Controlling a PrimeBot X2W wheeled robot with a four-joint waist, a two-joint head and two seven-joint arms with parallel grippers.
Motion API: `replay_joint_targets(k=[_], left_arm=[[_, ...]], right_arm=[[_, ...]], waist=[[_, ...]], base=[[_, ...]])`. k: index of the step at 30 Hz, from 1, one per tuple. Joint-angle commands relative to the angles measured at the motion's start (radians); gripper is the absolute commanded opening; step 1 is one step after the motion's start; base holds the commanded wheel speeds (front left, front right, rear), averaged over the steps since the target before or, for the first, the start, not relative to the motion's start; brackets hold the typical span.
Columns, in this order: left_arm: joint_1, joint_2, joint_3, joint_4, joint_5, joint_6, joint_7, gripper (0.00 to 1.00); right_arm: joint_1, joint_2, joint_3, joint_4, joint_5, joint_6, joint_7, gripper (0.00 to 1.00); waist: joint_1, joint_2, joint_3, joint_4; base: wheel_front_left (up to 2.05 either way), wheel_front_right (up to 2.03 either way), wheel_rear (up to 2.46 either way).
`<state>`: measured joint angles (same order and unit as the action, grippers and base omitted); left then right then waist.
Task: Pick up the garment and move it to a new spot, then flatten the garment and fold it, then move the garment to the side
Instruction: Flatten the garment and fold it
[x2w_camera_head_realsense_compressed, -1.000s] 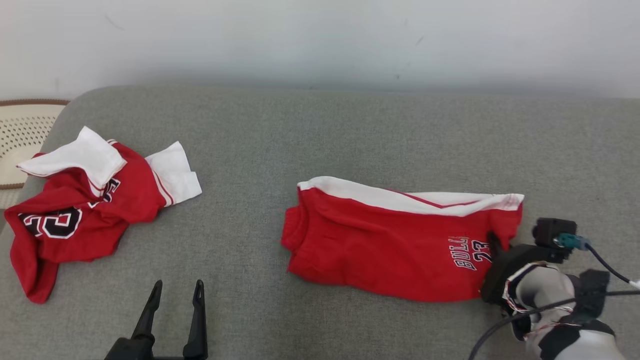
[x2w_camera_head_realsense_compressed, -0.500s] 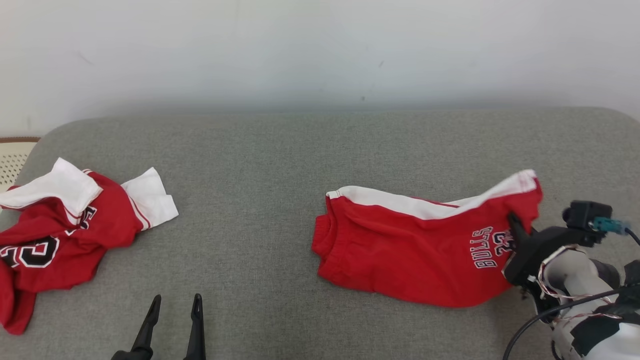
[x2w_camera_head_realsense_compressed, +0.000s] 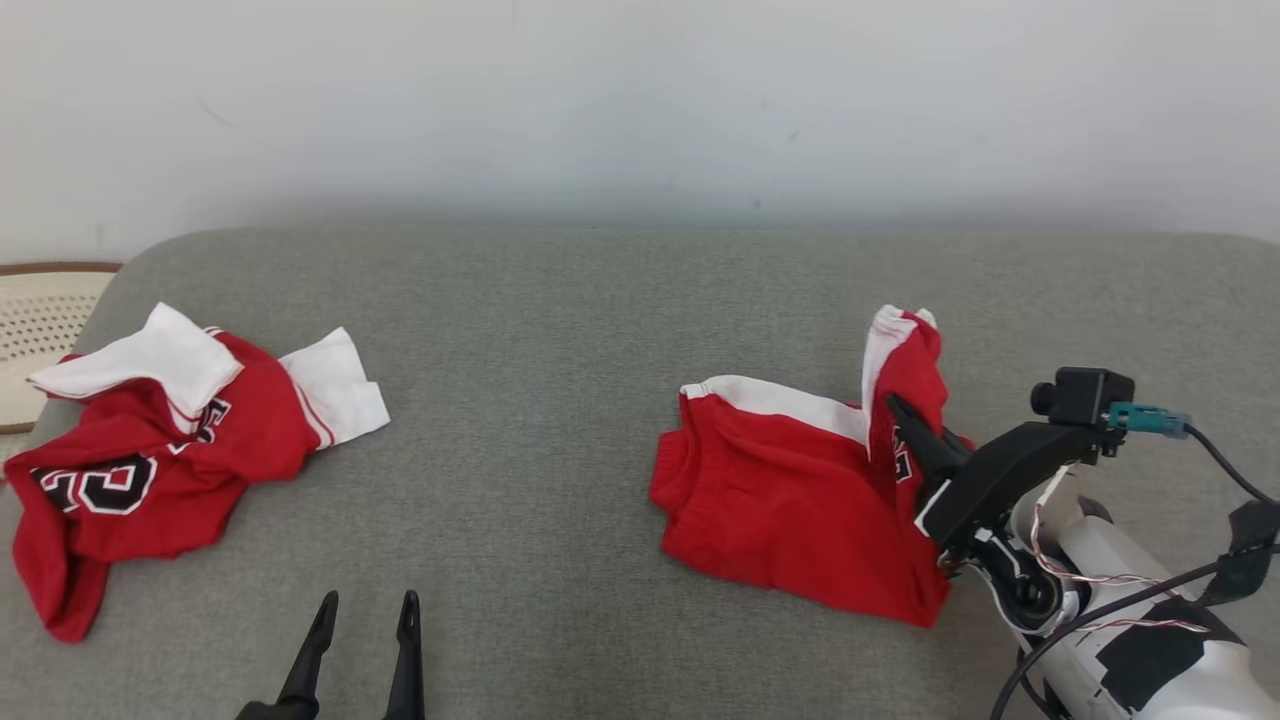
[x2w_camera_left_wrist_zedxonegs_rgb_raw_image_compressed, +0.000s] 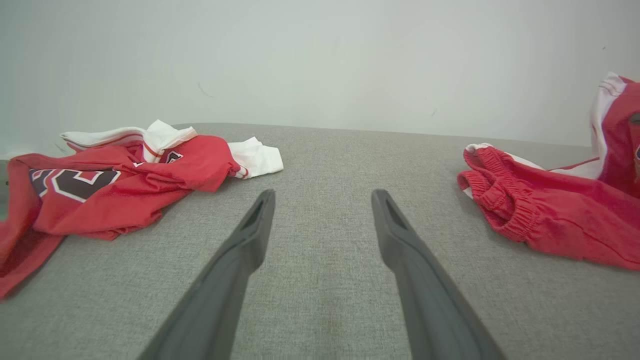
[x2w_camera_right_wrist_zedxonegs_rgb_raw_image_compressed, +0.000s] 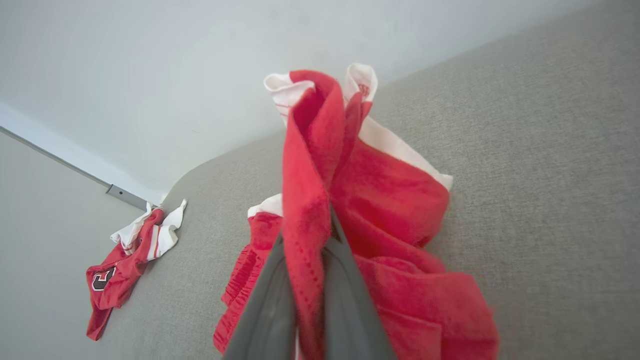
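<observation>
Right end effector (x2w_camera_head_realsense_compressed: 897, 407) clamped on the red shorts (x2w_camera_head_realsense_compressed: 780, 500), one end lifted.
The pinched leg end stands up off the grey fabric surface (x2w_camera_head_realsense_compressed: 560, 330); the waistband end lies flat, right of centre. Left end effector (x2w_camera_head_realsense_compressed: 365, 605) is spread wide, holding nothing, at the near edge. Crumpled red jersey (x2w_camera_head_realsense_compressed: 150, 460) lies far left.

Remote desk, head view: the right gripper (x2w_camera_head_realsense_compressed: 897, 408) pinches the red shorts (x2w_camera_head_realsense_compressed: 780, 500), one of its fingers lost behind the raised fold. That fold swallows most of the print on the shorts, and I cannot read it. In the right wrist view the cloth nearest the lens is blurred. The left gripper (x2w_camera_head_realsense_compressed: 365, 605) and the right forearm (x2w_camera_head_realsense_compressed: 1120, 600) are cut off by the bottom edge. On the jersey (x2w_camera_head_realsense_compressed: 160, 460), the number is partly folded under. A cream perforated object (x2w_camera_head_realsense_compressed: 40, 320) runs off the left edge, and I cannot tell what it is.
</observation>
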<state>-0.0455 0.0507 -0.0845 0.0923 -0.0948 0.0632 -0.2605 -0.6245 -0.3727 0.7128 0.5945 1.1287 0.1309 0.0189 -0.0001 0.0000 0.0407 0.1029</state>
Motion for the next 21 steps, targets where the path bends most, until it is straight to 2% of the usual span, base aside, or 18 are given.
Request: replay_joint_targets(k=[1,9,20,21], left_arm=[[0.001,0.000,-0.003,0.003,-0.009,0.000,-0.003,1.00],[-0.016,0.000,-0.045,0.013,-0.027,0.008,-0.003,1.00],[-0.054,0.000,-0.124,0.025,-0.055,0.026,-0.003,1.00],[-0.055,0.000,-0.126,0.027,-0.056,0.025,-0.003,1.00]], right_arm=[[0.000,0.002,0.008,-0.004,0.010,0.000,0.002,0.00],[-0.043,0.063,0.059,0.045,0.040,0.000,-0.011,0.00],[-0.109,0.145,0.135,0.246,0.015,0.000,-0.073,0.01],[-0.110,0.153,0.140,0.256,0.020,0.000,-0.078,0.25]], waist=[[0.0001,0.0000,0.001,0.014],[0.0001,0.0000,0.014,0.059],[0.0001,0.0000,0.045,0.116],[0.0001,0.0000,0.045,0.118]], base=[[0.00,0.00,0.00],[0.00,0.00,0.00],[0.00,0.00,0.00],[0.00,0.00,0.00]])
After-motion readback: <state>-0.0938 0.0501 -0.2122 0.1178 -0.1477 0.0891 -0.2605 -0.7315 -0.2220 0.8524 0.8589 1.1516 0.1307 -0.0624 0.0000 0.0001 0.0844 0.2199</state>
